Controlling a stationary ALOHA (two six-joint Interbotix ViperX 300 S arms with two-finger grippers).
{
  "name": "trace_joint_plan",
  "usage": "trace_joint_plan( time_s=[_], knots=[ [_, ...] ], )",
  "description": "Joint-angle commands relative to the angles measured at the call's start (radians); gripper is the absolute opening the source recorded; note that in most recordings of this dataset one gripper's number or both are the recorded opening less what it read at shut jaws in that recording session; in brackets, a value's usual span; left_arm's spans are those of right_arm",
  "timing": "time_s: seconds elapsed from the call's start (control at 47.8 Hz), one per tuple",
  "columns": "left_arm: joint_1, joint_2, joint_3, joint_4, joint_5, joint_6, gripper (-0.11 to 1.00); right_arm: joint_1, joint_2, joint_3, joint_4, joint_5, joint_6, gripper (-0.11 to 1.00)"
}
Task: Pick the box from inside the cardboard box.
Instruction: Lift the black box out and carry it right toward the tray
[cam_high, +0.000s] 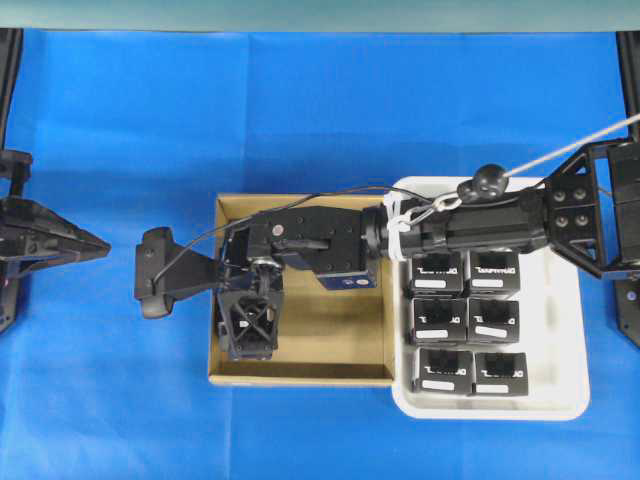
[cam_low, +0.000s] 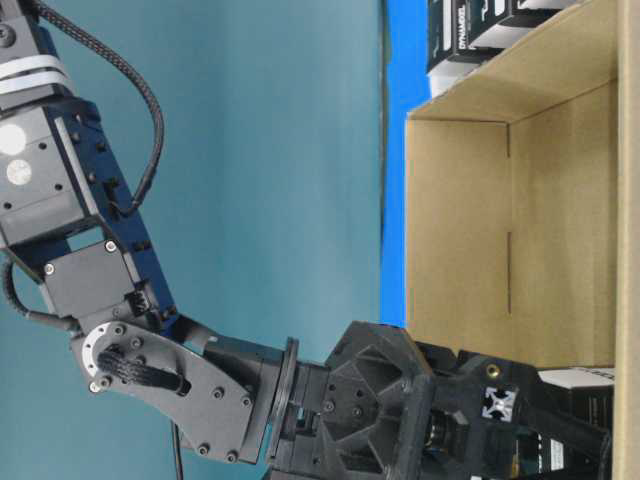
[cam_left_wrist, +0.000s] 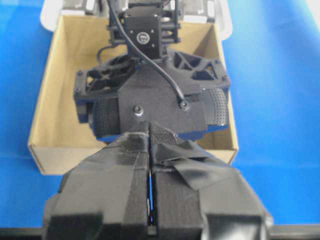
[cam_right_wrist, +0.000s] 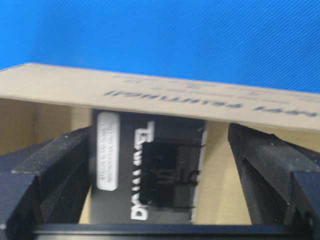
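Note:
The cardboard box (cam_high: 335, 335) lies in the middle of the blue table, also seen in the left wrist view (cam_left_wrist: 55, 100). One black box (cam_right_wrist: 147, 167) with a white label strip sits on its tan floor, close to the left wall. My right gripper (cam_right_wrist: 160, 150) is lowered into the carton, open, with a finger on either side of the black box. The left finger is close to the box's edge and the right finger stands clear. From overhead the right gripper (cam_high: 250, 335) covers the box. My left gripper (cam_left_wrist: 150, 127) is shut and empty, outside the carton (cam_high: 95, 245).
A white tray (cam_high: 570, 395) touches the carton's right side and holds several identical black boxes (cam_high: 465, 320). The right arm (cam_high: 450, 225) stretches across the tray and carton. Blue cloth covers the table all round.

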Motion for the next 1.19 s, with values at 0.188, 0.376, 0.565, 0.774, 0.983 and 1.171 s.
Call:
trace_joint_plan(
  time_s=[0.188, 0.376, 0.565, 0.774, 0.983, 1.171],
  knots=[
    [-0.003, 0.003, -0.015, 0.002, -0.014, -0.002, -0.05, 0.006, 0.0, 0.0, -0.002, 0.023, -0.006, 0.97],
    [-0.003, 0.003, -0.014, 0.002, -0.012, -0.011, -0.05, 0.023, -0.009, -0.011, -0.002, 0.032, -0.023, 0.7],
    [-0.003, 0.006, -0.014, 0.002, -0.012, -0.015, -0.05, 0.017, -0.034, -0.008, 0.0, 0.051, -0.034, 0.62],
    [-0.003, 0.0, -0.015, 0.002, -0.006, -0.015, -0.05, -0.032, -0.129, -0.009, 0.0, 0.132, -0.032, 0.62],
    [-0.003, -0.002, -0.015, 0.002, -0.006, -0.015, -0.05, -0.08, -0.259, -0.002, 0.003, 0.238, -0.034, 0.62],
    [-0.006, -0.003, -0.017, 0.002, -0.003, -0.014, -0.05, -0.129, -0.431, 0.063, 0.002, 0.305, -0.075, 0.62]
  ],
)
